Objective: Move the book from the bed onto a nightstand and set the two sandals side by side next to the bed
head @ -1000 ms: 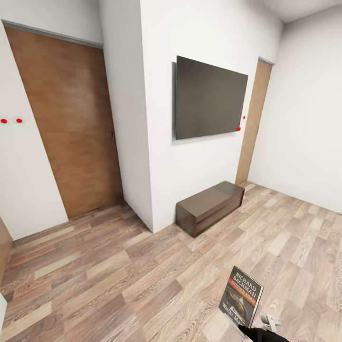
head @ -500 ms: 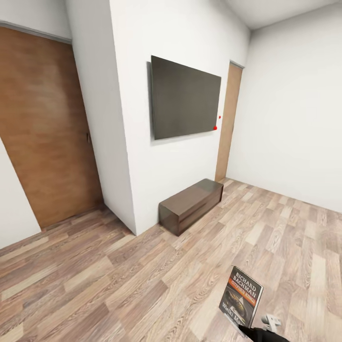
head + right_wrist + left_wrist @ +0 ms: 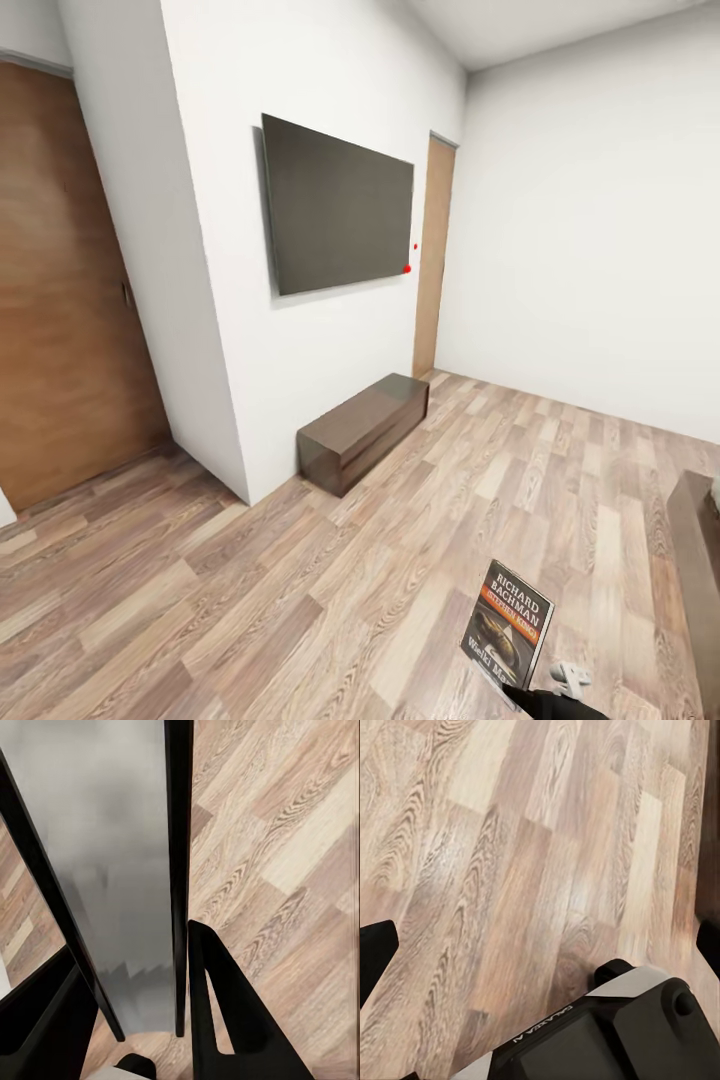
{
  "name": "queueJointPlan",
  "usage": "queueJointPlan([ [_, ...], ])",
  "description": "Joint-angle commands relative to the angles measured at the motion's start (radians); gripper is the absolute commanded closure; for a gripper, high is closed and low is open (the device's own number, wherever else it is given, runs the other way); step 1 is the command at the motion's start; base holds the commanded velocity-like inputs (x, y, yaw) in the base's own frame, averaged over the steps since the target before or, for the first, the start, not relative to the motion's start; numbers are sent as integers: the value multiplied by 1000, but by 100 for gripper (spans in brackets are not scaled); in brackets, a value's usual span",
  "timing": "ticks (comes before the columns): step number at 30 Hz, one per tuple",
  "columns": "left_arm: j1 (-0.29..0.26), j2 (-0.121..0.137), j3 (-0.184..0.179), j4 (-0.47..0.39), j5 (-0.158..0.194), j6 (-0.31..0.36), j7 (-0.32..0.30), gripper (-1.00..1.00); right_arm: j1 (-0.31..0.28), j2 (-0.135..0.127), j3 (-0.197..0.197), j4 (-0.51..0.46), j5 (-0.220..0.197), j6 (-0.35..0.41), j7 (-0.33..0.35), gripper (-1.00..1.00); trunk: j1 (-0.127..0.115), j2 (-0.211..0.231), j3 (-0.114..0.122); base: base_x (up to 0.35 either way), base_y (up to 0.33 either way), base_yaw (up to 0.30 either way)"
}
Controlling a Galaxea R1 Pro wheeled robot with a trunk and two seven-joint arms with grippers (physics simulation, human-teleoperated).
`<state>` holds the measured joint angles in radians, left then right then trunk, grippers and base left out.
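Right claw (image 3: 525, 690) is clamped on the book (image 3: 507, 625), carrying it over the floor (image 3: 250, 600) (left claw: can't tell). Nightstand drop-off and sandals aren't done yet.

Wood-plank floor (image 3: 510, 855) below; dark robot base (image 3: 607, 1035) at edge.

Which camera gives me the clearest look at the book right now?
The head view: the book stands upright over the floor with its cover lettering readable. The right wrist view shows it only edge-on, a blurred grey slab between the right gripper's dark fingers.
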<state>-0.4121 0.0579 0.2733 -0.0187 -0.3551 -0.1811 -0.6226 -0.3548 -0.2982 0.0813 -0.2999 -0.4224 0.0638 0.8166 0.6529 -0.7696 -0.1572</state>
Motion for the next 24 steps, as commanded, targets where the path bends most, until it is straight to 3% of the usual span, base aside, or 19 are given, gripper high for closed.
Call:
queueJointPlan([
  [1,-1,0,7,0,-11,-6,-2,-100,-1,-1,6,-1,-13,7,1,100,0,-1,-2,0,0,-283],
  [24,-1,0,7,0,-11,-6,-2,-100,-1,-1,6,-1,-13,7,1,100,0,-1,-2,0,0,-283],
])
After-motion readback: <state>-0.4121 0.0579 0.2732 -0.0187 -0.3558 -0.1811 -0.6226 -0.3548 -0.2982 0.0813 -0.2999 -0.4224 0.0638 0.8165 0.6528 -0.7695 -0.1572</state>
